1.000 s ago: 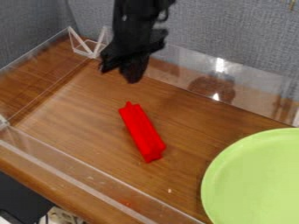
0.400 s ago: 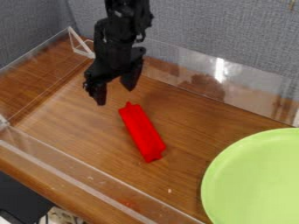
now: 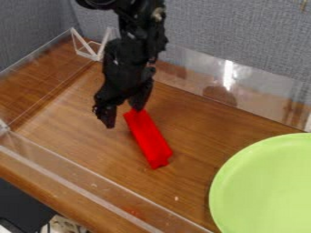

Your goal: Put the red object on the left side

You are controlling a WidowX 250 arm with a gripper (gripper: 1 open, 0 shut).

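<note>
On the tabletop, mid-tray:
block: the red block [image 3: 148, 137] lies flat on the wood, long axis running from upper left to lower right in the camera view, about halfway between the back and front clear walls.
handling: looks like a stiff, light bar, probably plastic or painted wood. It shouldn't deform or break. Smooth faces, so it may slip or pivot if you pinch it off-centre.
grip point: take it across the narrow width, on the two long side faces, near the middle of its length. A hold at the end would likely let it swing.
gripper: the gripper [image 3: 118, 113] points steeply down, just over the block's upper-left end. Jaws spread wide, nothing between them. Whether a fingertip touches the block I can't tell.
alignment: you're sitting at the end, not the middle. I'd shift along the bar before closing.
target: the left side [image 3: 55, 91] of the wood is bare, well apart from the block.
plate: green plate [image 3: 267, 187] at lower right, apart from the block, not in your way.
walls: clear walls [image 3: 243, 77] ring the table; watch the rear one when lifting.
</note>
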